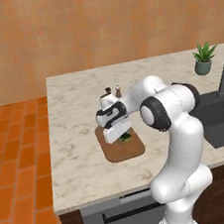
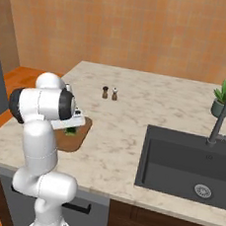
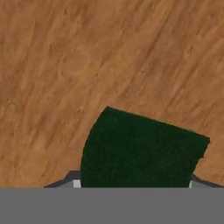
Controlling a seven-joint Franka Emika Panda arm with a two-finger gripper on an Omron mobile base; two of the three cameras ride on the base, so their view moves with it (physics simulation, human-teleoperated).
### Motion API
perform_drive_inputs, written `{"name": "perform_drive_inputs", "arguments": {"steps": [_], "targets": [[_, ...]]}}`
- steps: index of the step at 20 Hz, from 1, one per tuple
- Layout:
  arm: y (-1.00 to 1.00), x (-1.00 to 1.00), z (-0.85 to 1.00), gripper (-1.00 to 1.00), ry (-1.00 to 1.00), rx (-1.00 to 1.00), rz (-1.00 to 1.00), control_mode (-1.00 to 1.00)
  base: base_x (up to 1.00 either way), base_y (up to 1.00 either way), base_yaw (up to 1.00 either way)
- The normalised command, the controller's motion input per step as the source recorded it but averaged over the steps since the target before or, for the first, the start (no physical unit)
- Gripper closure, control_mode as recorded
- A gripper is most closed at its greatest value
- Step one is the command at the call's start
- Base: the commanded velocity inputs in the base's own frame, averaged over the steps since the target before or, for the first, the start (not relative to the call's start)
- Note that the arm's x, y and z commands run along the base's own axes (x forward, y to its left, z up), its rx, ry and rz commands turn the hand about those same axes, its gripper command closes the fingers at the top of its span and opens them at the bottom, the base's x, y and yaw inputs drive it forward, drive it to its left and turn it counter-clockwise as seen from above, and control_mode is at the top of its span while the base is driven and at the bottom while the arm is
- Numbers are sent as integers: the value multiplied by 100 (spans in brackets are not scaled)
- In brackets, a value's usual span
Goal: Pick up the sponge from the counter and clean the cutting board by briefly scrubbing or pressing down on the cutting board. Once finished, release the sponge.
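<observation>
My gripper (image 1: 121,134) points down over the brown wooden cutting board (image 1: 120,151), shut on the sponge (image 1: 125,138). In the hand view the sponge's dark green top (image 3: 140,151) sits between the fingers, right against the board's wood grain (image 3: 87,61). From the right base view, the sponge (image 2: 71,130) peeks out under the hand around the board's (image 2: 76,141) middle. The board lies on the marbled counter (image 1: 72,139) near its left front corner. Whether the sponge presses on the board or hovers just above it, I cannot tell.
Two small shakers (image 1: 112,90) stand behind the board. A dark sink (image 2: 188,163) with a faucet (image 2: 221,120) lies to the right, and a potted plant (image 1: 203,59) stands at the back right. The counter's left edge drops to orange tiled floor (image 1: 15,161).
</observation>
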Motion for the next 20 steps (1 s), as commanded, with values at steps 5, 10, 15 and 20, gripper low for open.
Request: {"name": "perform_drive_inputs", "arguments": {"steps": [5, 10, 15, 20], "targets": [[-32, -62, 6, 100, -32, 6, 5, -100, 0, 0, 0], [-85, 45, 19, 100, -9, 20, 0, -100, 0, 0, 0], [-10, 96, 0, 100, 0, 2, -8, -100, 0, 0, 0], [2, 100, 30, 100, 1, 6, -19, -100, 0, 0, 0]]}}
